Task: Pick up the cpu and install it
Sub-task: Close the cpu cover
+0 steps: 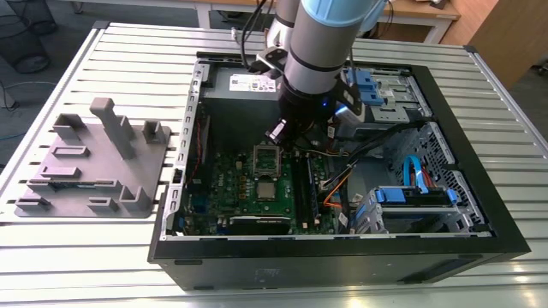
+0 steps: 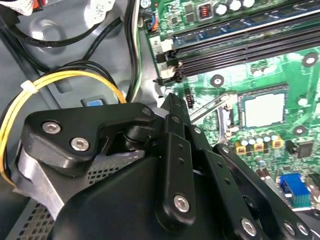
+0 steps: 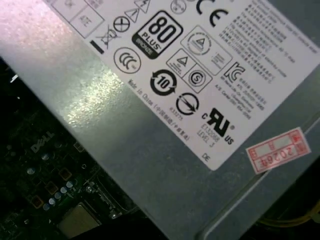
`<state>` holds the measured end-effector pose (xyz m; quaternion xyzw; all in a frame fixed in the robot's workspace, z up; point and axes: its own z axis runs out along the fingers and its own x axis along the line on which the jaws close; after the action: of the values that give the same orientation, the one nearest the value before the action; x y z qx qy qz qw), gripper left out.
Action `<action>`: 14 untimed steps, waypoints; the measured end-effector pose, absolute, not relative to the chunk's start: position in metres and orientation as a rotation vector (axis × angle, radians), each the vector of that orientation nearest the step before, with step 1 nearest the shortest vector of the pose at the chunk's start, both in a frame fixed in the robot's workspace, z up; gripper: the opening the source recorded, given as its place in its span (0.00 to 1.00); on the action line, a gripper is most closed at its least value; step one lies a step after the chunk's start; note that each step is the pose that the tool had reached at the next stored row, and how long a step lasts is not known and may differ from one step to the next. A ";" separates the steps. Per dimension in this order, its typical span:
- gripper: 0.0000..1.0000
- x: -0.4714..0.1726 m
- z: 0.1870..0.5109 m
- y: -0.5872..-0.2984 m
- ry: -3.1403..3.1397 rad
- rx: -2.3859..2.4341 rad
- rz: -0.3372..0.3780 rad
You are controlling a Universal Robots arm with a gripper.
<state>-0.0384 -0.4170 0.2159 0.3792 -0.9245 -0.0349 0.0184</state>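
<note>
While the claw (image 2: 170,102) is hovering over the motherboard (image 1: 224,186) with its tips seemingly pressed together and gripping nothing, the cpu (image 1: 267,190) is lying flat in the board's socket inside the computer case (image 1: 342,250).

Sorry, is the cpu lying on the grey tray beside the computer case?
No; the exterior view shows the cpu on the green motherboard inside the computer case.

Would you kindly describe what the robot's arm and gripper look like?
In the exterior view the arm is a smooth silver-grey tube with a light blue joint cap, a black wrist carrying a small blue light, and black cables alongside. In the second wrist view the gripper is matte black, built of flat linked bars held by silver screws.
</note>
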 end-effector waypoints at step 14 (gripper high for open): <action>0.11 -0.038 0.233 -0.422 -2.867 1.175 -0.091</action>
<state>-0.0385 -0.4224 0.2331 0.3791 -0.9247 -0.0293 0.0207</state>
